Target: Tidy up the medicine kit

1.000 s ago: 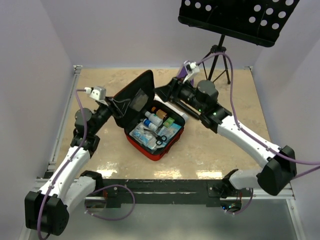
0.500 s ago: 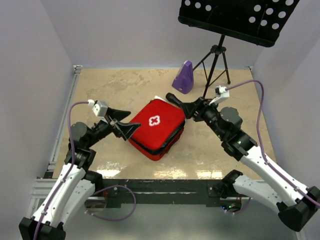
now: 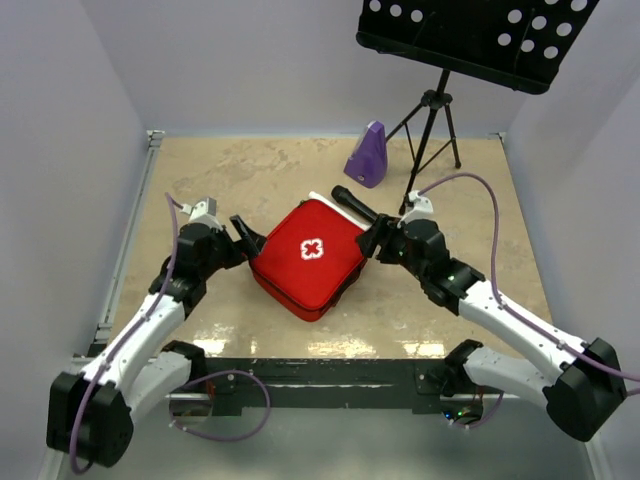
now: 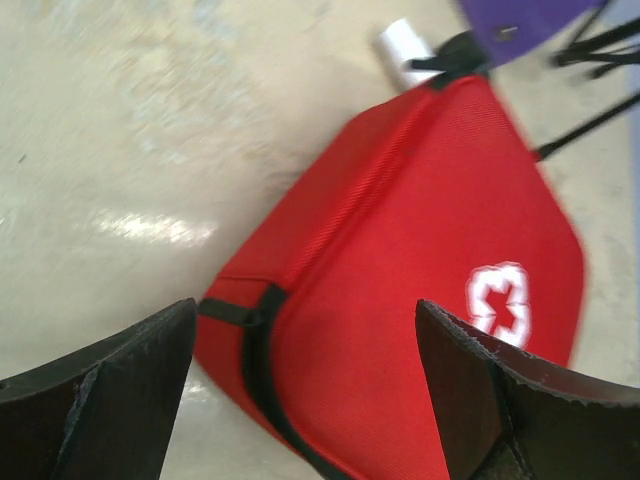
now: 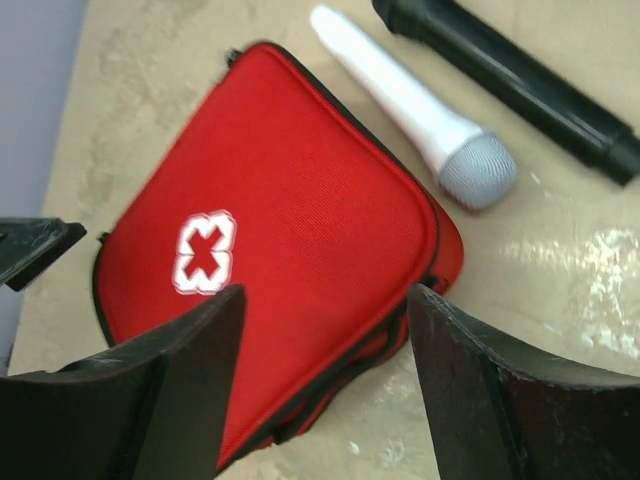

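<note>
white cross emblem [image 5: 204, 252] on red medicine kit [image 3: 305, 257] lid, no readable text

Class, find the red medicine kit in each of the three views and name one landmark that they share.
Top external: the medicine kit lies closed near the picture's centre.
Left wrist: it fills the right half.
Right wrist: it fills the centre and left.
Shared landmark: its white cross.
</note>
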Tool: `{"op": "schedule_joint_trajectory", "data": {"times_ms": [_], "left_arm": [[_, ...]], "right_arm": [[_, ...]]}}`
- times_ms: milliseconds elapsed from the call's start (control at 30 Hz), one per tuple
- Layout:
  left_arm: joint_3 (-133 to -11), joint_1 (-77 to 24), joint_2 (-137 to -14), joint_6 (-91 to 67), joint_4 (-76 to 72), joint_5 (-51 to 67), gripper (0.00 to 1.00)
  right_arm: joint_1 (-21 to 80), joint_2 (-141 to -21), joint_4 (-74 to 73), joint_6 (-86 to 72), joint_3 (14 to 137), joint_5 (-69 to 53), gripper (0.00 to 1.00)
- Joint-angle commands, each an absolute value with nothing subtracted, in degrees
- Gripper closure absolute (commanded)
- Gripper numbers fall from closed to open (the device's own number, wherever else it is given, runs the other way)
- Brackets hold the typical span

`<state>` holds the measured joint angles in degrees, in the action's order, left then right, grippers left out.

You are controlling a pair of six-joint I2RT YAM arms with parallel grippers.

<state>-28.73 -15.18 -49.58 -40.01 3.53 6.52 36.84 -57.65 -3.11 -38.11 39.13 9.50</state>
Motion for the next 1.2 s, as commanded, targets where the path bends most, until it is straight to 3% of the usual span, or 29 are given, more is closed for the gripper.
{"op": "schedule_joint_trajectory", "data": {"times_ms": [0,267,433,567,700,900,1033,1167], "left_arm": [[-31.0,-15.2,-57.3,-44.8,2.9,0.4,0.05],[-30.3,-15.2,-65.5,-42.5,-9.7,8.5,0.01],[-26.5,-15.2,-66.9,-40.9,-15.7,19.0,0.11],[-14.1,-15.4,-61.4,-48.6,-34.7,27.9,0.20],[-6.9,-15.6,-54.6,-52.7,-37.7,29.4,0.29],[-2.5,-16.2,-32.5,-56.1,-21.3,23.5,0.33],[-5.1,-17.0,-29.8,-55.9,-10.3,22.3,0.33],[-11.6,-17.0,-26.5,-52.8,5.6,11.5,0.23]], "right_arm": [[36.9,-58.0,-2.3,-43.7,35.3,7.1,0.29],[36.9,-65.9,5.8,-46.1,32.3,1.0,0.27],[36.9,-74.7,12.0,-42.2,36.5,0.2,0.27],[36.9,-82.3,14.1,-35.7,42.9,-0.7,0.31],[37.0,-87.1,18.0,-31.3,47.9,-3.6,0.35],[39.2,-98.4,15.7,-24.2,62.3,-6.9,0.36],[39.8,-106.1,11.5,-23.1,71.1,-6.8,0.34],[39.8,-105.0,9.4,-25.2,74.1,-0.3,0.31]]}}
